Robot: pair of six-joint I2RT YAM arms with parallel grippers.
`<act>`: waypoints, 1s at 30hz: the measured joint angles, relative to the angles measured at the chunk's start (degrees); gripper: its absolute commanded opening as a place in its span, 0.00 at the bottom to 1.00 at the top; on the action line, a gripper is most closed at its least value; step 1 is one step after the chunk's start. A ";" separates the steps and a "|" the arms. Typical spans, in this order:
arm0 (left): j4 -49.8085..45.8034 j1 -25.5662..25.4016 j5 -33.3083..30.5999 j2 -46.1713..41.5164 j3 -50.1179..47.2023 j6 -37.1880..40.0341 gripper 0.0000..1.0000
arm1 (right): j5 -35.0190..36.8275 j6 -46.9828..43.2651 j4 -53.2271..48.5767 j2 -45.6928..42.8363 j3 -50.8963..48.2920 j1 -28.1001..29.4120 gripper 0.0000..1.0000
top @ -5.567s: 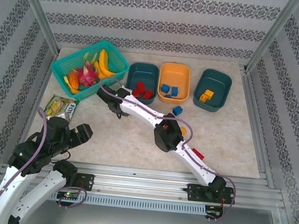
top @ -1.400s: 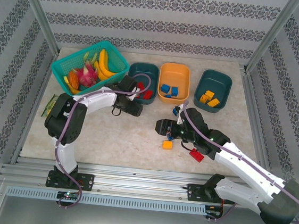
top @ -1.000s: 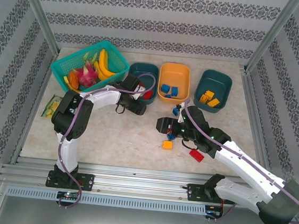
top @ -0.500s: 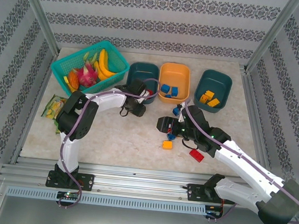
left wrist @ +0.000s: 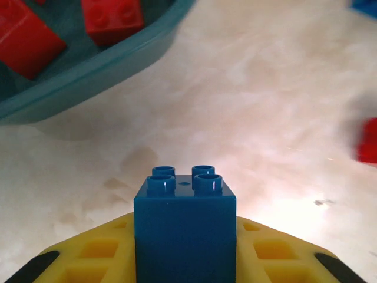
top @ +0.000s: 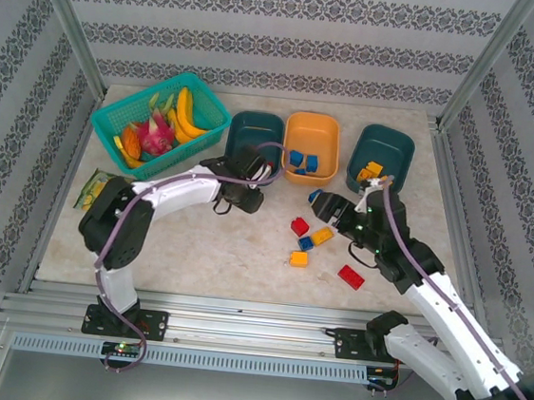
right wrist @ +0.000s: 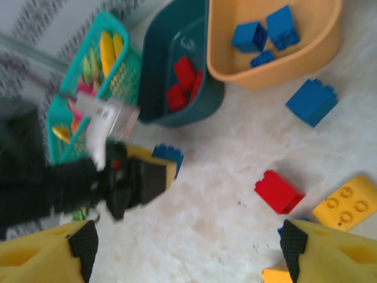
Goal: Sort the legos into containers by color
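Note:
My left gripper (top: 248,196) (left wrist: 185,250) is shut on a blue lego (left wrist: 185,212), just in front of the left teal container (top: 240,123) (left wrist: 88,73), which holds red legos (left wrist: 112,20). The orange container (top: 317,129) (right wrist: 235,68) holds blue legos (right wrist: 268,32), and the right teal container (top: 399,142) holds yellow ones. My right gripper (top: 326,206) (right wrist: 188,253) stands open above the table with nothing between its fingers. Loose on the table lie a red lego (top: 300,226) (right wrist: 278,191), a blue one (right wrist: 312,101), a yellow one (right wrist: 347,203), an orange one (top: 299,258) and another red one (top: 352,277).
A bright teal lattice basket (top: 128,109) of toy fruit stands at the back left. A green snack packet (top: 96,192) lies by the left wall. Bare table lies in front of the left arm, near the front edge.
My left gripper has shut on the blue lego and shifted well to the right. The right arm has swung back to the right, uncovering the red, blue and yellow legos under it.

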 measured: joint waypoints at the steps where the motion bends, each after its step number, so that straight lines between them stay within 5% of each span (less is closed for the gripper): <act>1: -0.42 -0.83 0.26 -1.77 -0.22 -0.79 0.30 | -0.50 0.66 0.24 -0.61 -0.13 -1.62 0.83; 7: -4.42 -4.09 2.34 -5.90 2.78 -4.92 0.30 | -5.14 2.60 0.74 0.72 0.24 -9.38 0.82; 12: -9.20 -4.11 3.52 -1.18 14.64 -7.41 0.30 | -6.38 2.95 -2.40 8.26 6.51 -11.91 0.81; 26: -13.92 -3.41 6.01 34.99 63.89 -11.69 0.31 | -3.48 0.76 -9.92 26.56 25.09 -16.85 0.80; 30: -12.57 -2.16 8.70 41.90 69.72 -14.58 0.33 | -4.81 0.74 -9.90 29.24 26.03 -19.67 0.80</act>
